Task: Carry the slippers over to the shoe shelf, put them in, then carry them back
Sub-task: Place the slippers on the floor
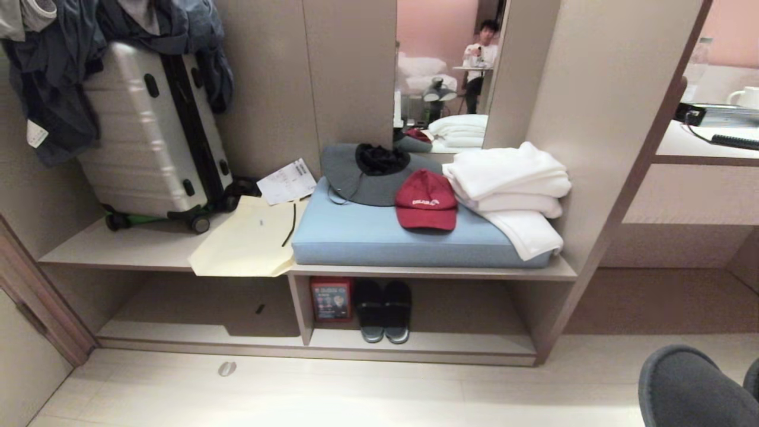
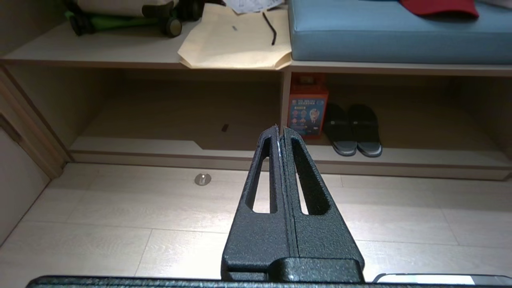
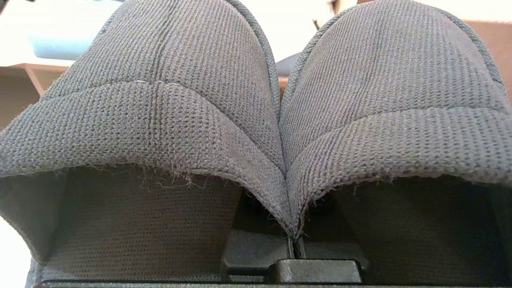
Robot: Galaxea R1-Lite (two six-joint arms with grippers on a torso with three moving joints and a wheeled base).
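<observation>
Our right hand (image 3: 295,250) is closed tight on the slippers (image 3: 256,132), pinching the inner edges of the two grey knit uppers together so the pair hangs side by side in front of it. In the head view they show low at the right (image 1: 688,385), above the floor and well apart from the shoe shelf (image 1: 462,343). Our left hand (image 2: 280,134) is closed on nothing, pointing toward the shelf. The compartment right of the divider (image 1: 299,308) holds a red box (image 1: 332,298) and a dark slide pair (image 1: 382,311), with bare board beside them. We judge we are in the carrying leg: putting the slippers in and bringing them back both remain.
</observation>
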